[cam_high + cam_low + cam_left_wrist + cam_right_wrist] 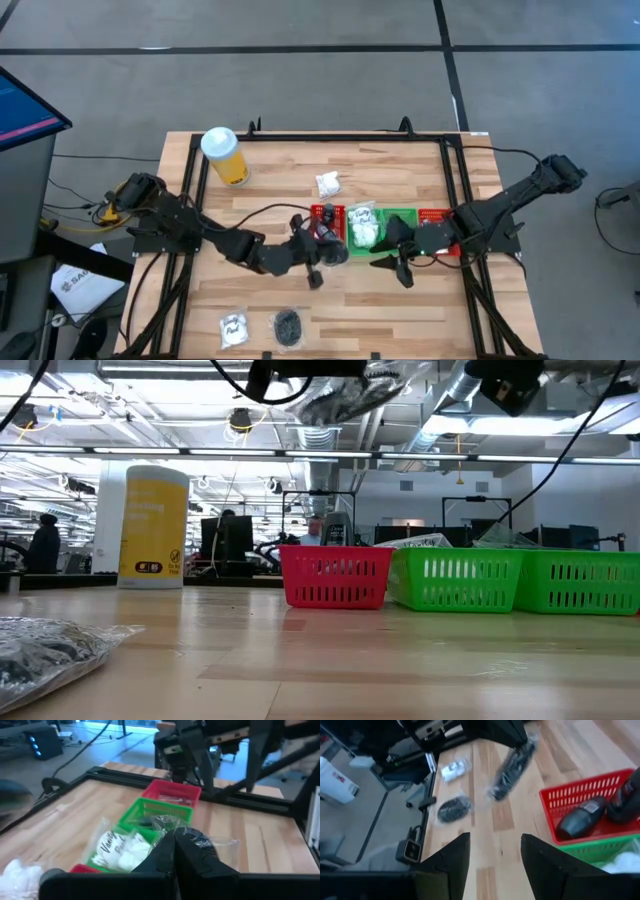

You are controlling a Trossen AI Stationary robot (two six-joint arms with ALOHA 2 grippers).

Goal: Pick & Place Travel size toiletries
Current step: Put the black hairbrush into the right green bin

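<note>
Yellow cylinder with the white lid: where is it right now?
In the high view the yellow cylinder stands upright near the table's far left corner, apart from the red and green baskets mid-table.

The tabletop (300, 290) is pale planked wood with a smooth, faintly glossy finish. The red basket (334, 576) and green basket (455, 580) are moulded plastic mesh. A bag of black pieces (512, 765) is clear, crinkly, shiny film. The right tool (495, 865) looks matt black plastic.

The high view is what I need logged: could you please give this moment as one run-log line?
left gripper: shut on clear bag of black pieces, lifted by red tray | right gripper: open, empty, beside green tray
</note>
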